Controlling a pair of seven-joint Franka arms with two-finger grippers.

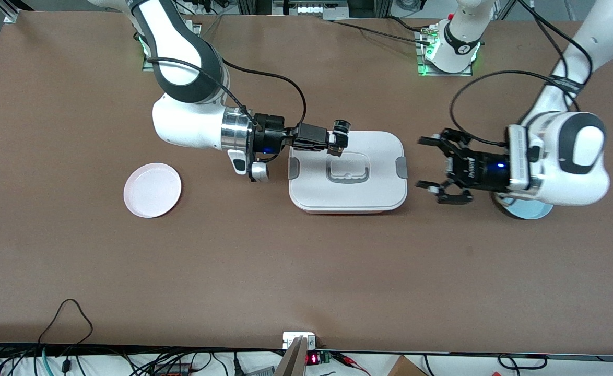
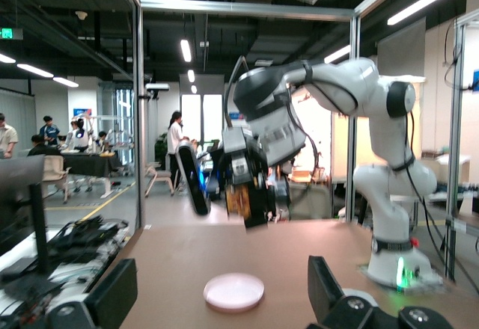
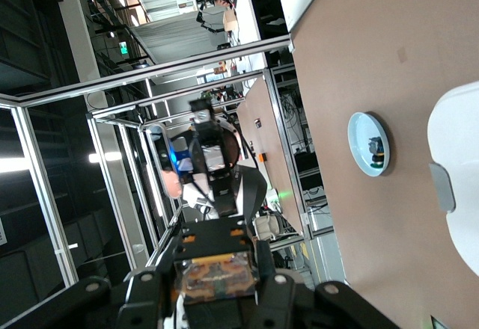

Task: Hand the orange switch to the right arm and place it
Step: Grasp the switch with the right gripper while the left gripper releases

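My right gripper (image 1: 337, 145) is shut on the orange switch (image 1: 341, 131), a small amber block with a black button, and holds it over the white lidded box's (image 1: 379, 196) edge toward the arms' bases. In the right wrist view the switch (image 3: 215, 278) sits clamped between the fingers (image 3: 263, 263). My left gripper (image 1: 421, 162) is open and empty, level with the box, off its end toward the left arm. In the left wrist view its open fingers (image 2: 112, 293) frame the table, and the right gripper with the switch (image 2: 239, 200) shows farther off.
A pink plate (image 1: 152, 189) lies toward the right arm's end; it also shows in the left wrist view (image 2: 233, 291). A light blue plate (image 1: 530, 211) lies under the left arm's wrist; the right wrist view shows it (image 3: 367, 143) holding a small blue-bodied switch (image 3: 377, 148).
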